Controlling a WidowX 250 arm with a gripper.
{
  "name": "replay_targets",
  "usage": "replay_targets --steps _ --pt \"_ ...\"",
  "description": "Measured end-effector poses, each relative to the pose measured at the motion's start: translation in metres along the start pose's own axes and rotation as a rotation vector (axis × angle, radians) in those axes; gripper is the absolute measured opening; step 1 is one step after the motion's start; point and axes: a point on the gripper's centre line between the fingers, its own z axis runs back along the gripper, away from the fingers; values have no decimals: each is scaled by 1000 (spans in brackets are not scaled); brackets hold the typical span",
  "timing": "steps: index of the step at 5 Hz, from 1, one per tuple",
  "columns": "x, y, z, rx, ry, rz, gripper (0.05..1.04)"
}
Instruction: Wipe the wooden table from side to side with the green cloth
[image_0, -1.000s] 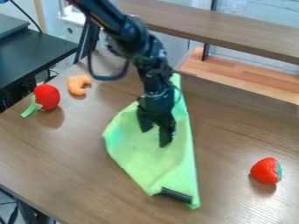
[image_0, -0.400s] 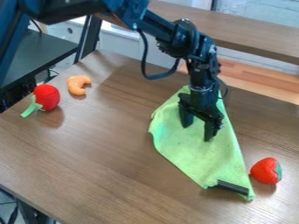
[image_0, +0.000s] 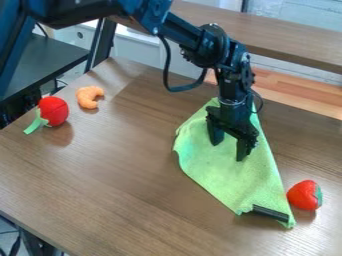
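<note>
1. Green cloth lies spread on the brown wooden surface, a little toward four o'clock from the middle of my view. It runs from a narrow end near twelve o'clock to a tip near five o'clock, and its wide bulge faces nine.
2. Down on the cloth, in its upper half, stands the black gripper. From here I can see its jaws set wide apart, tips pointing down, with flat cloth showing between them; nothing is pinched there.
3. Near the cloth's five o'clock end sits a short dark strip, lying slantwise across it.
4. Just beside the cloth, at about four o'clock from its centre, rests a red toy strawberry. Its green cap is turned toward three o'clock. I can't tell whether the berry touches the cloth's edge.
5. Well apart from the cloth, toward ten o'clock, lies a curled orange toy shrimp.
6. Near the shrimp, at its eight o'clock side, there's a round red toy vegetable with a green leafy end reaching out toward seven or eight.
7. The robot's arm comes in from eleven o'clock and bends down to the gripper, a black cable looping beneath it.
8. Beyond the surface, toward one o'clock, runs a long brown shelf.
</note>
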Motion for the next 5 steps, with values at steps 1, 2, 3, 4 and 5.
replay_targets --steps 1,2,3,4,5 --pt "-22 14 4 19 8 7 1001" --pt "-48 30 11 -4 25 30 1001" --pt "-72 50 17 -14 32 48 1001" --pt "-93 69 20 -2 30 42 1001" --pt "-114 89 24 17 24 36 1001"
